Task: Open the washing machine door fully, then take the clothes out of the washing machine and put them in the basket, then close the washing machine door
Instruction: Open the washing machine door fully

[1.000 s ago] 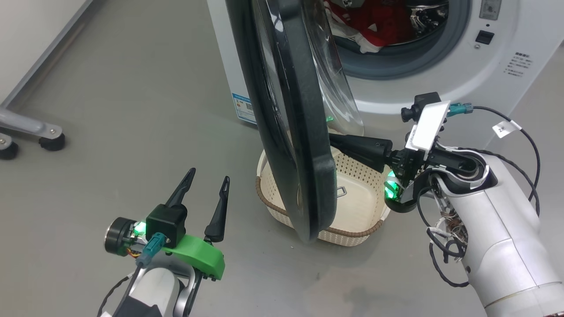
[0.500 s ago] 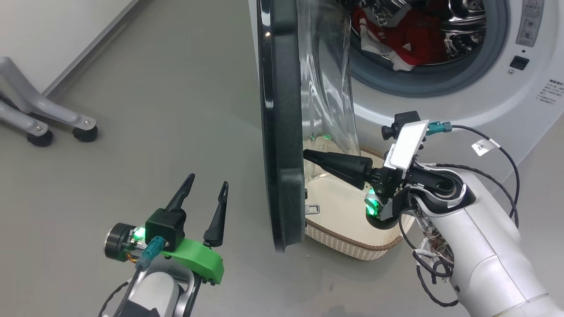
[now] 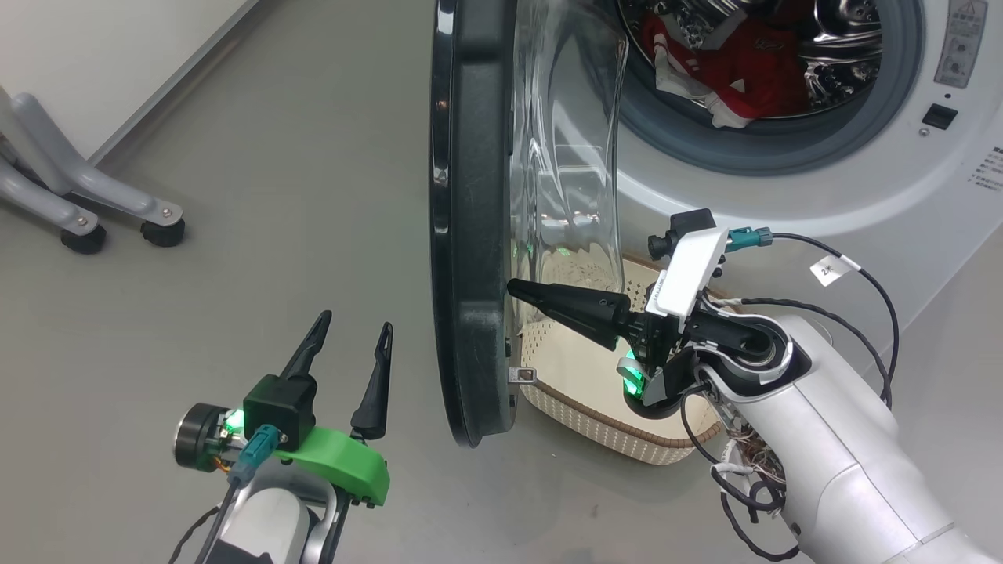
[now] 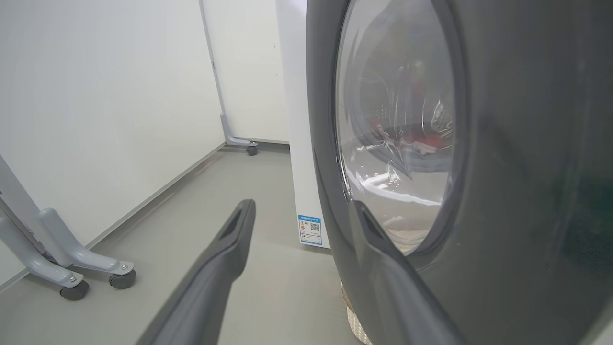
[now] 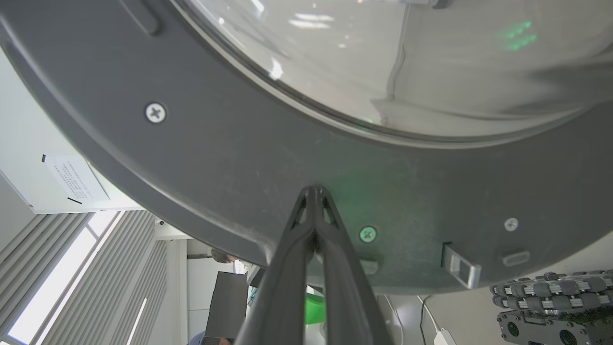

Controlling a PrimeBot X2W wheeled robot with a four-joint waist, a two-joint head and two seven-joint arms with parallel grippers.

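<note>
So the washing machine door point(image 3: 470, 235) is standing out edge-on from the head cam. The right tool point(image 3: 517, 288) has its fingers pressed together, and its tip is right up against the door's inner face, low on the dark rim. The left tool point(image 3: 354, 323) is spread wide apart with nothing in it, on the door's outer side. The red clothes point(image 3: 736, 70) are in the washing machine point(image 3: 783, 196) drum, and the basket point(image 3: 595, 423) sits on the floor just below the opening.

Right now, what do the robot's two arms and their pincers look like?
Each pincer has two long tapering black fingers. The left pincer sits on a bright green plastic bracket; the right pincer bears a white plate and small black camera. Glossy white forearms, teal plugs, green lights, loose black cables, one with a white tag.
</note>
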